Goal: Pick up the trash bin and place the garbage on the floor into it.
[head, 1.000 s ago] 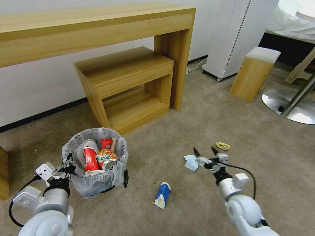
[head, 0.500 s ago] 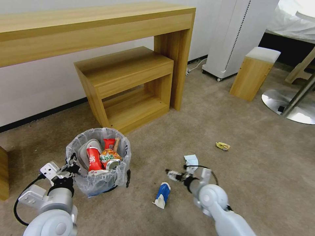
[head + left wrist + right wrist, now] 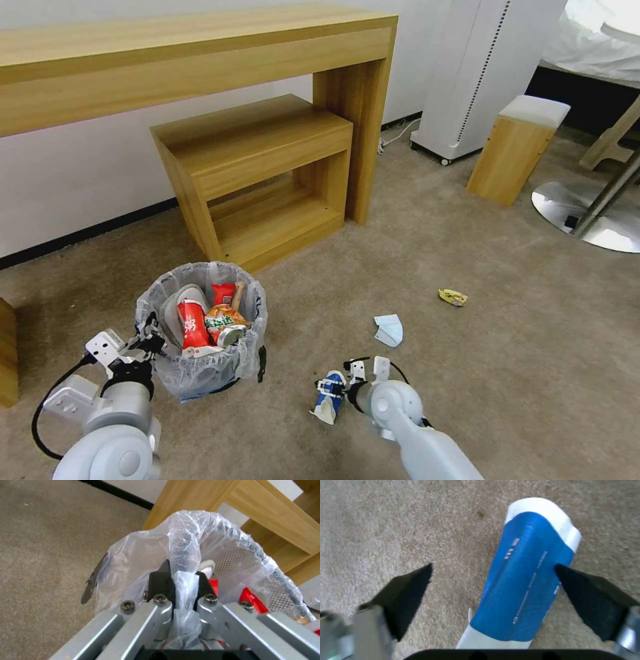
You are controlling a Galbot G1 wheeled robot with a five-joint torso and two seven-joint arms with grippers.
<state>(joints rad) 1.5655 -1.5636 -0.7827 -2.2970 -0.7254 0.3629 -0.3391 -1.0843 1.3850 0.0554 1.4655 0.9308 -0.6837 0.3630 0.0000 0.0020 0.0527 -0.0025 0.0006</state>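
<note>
The left gripper (image 3: 148, 337) is clamping the bagged rim of the trash bin (image 3: 200, 333), its black fingers (image 3: 160, 582) pinched tight on a fold of the plastic liner. The bin is sitting on the beige floor (image 3: 467, 253) in front of the low wooden shelf unit (image 3: 260, 177), and it is holding a white slipper (image 3: 179, 303), a red-and-white cup (image 3: 190, 323), a red wrapper (image 3: 223, 293), a wooden stick (image 3: 237, 295) and a crushed can (image 3: 230, 333).

To the right of the bin, the right gripper (image 3: 333, 387) is hanging low over the blue-and-white cup (image 3: 330, 399), which is lying on its side on the carpet. Its jaws are spread wide, one dark finger (image 3: 408, 592) standing off on bare carpet and the other at the cup's far edge; I cannot tell whether that one is touching the cup (image 3: 525, 580).

Farther right of the bin, a crumpled pale blue-white scrap (image 3: 389, 329) is lying on the floor, and beyond it, well apart, a small yellow wrapper (image 3: 453, 297).
</note>
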